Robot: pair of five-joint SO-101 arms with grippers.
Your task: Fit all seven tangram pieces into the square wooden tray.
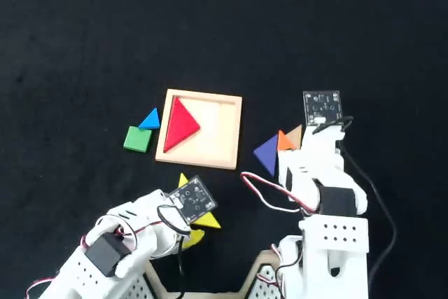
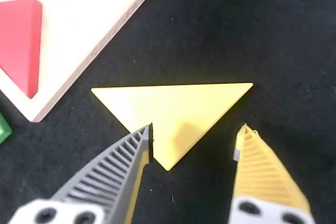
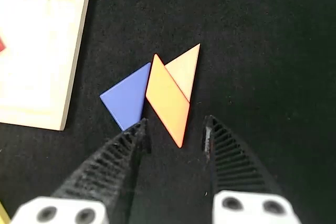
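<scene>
The square wooden tray (image 1: 222, 131) holds a large red triangle (image 1: 180, 125) along one side. Left of the tray lie a small blue triangle (image 1: 150, 120) and a green square (image 1: 137, 138). My left gripper (image 2: 197, 135) is open just above a large yellow triangle (image 2: 173, 111), one finger on each side of its nearest corner. Right of the tray, a dark blue triangle (image 3: 127, 95), an orange parallelogram (image 3: 168, 98) and a tan triangle (image 3: 185, 69) lie edge to edge. My right gripper (image 3: 175, 127) hangs open over the parallelogram's near tip.
Black cloth covers the table. The left arm (image 1: 140, 232) lies in front of the tray's near edge and covers part of the yellow triangle. The right arm (image 1: 322, 194) stands to the tray's right. The tray's corner (image 2: 105, 30) is close to the yellow piece.
</scene>
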